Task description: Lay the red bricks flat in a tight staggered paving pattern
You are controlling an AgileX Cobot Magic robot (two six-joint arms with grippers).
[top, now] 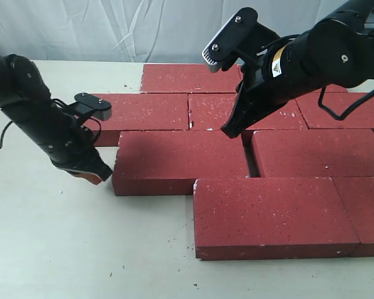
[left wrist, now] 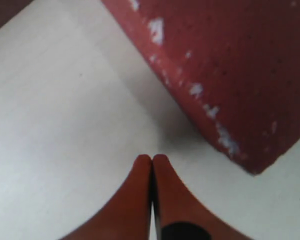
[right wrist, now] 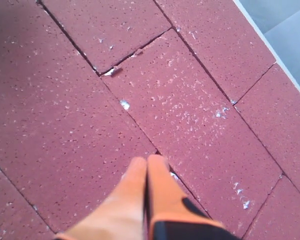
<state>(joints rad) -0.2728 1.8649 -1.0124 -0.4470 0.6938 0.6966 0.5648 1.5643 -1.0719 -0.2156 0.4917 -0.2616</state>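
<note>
Several red bricks lie flat in staggered rows on the pale table. One brick [top: 181, 161] in the third row has a dark gap between it and its right-hand neighbour [top: 318, 152]. My left gripper [top: 103, 174] is shut and empty, its tip low on the table just off that brick's left end; the brick's chipped corner [left wrist: 250, 165] shows close to the left gripper [left wrist: 151, 159] in the left wrist view. My right gripper [top: 229, 132] is shut and empty, its tip well above the bricks' top near the upper end of the gap; the right gripper [right wrist: 147, 161] hovers over a joint between bricks.
The front brick [top: 271, 215] lies nearest the camera, with another brick [top: 364, 212] beside it at the right edge. Bare pale table [top: 62, 249] spreads to the left and front. A wrinkled white backdrop [top: 112, 28] closes off the back.
</note>
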